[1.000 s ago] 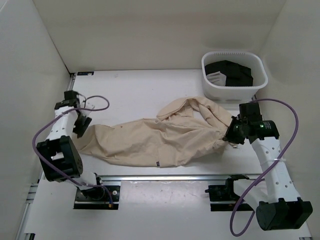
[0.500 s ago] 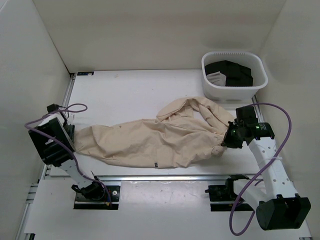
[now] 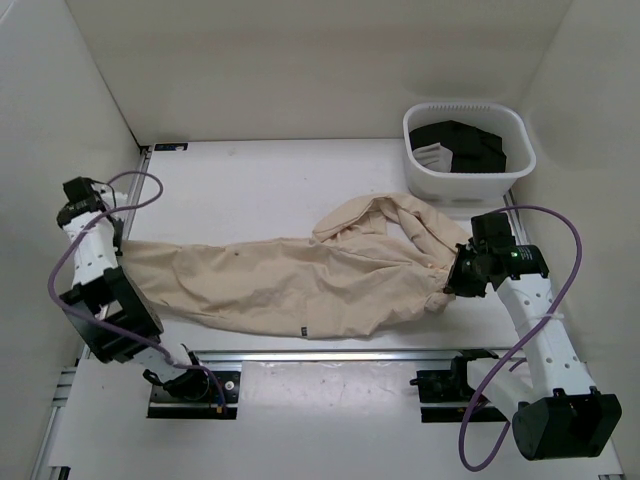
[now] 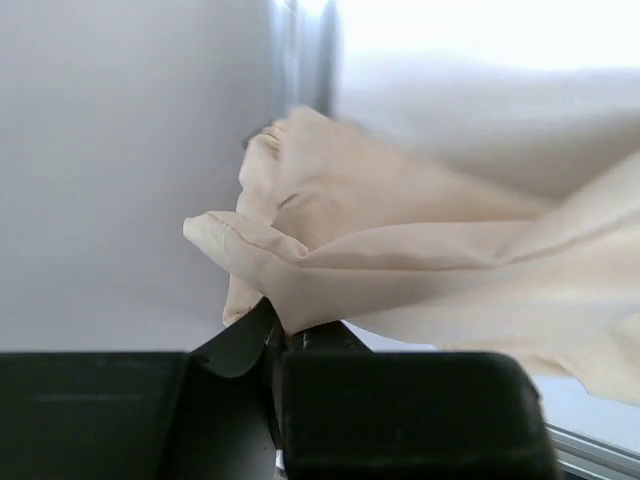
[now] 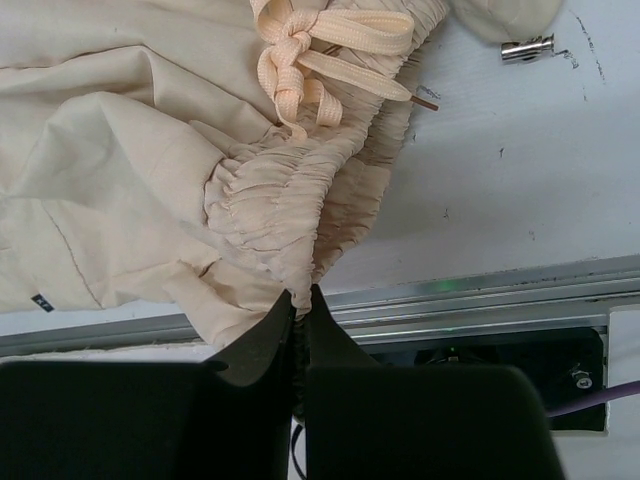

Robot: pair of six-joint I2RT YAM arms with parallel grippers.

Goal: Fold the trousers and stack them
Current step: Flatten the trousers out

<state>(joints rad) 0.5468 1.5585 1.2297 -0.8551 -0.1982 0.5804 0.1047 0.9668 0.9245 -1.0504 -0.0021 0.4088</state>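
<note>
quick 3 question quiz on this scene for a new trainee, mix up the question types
1. True or false: the right gripper is shut on the elastic waistband of the trousers.
2. Where is the black clothing? A) under the trousers B) in the white basket C) folded on top of the trousers
3. Fill in: the left gripper pinches the end of a trouser ___.

Key: 1 true; 2 B; 3 leg

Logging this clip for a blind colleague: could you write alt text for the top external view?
Beige trousers lie stretched across a white table, the left gripper pinching a leg end at the left and the right gripper pinching the waistband at the right. A white basket holding black clothing sits far right.
</note>
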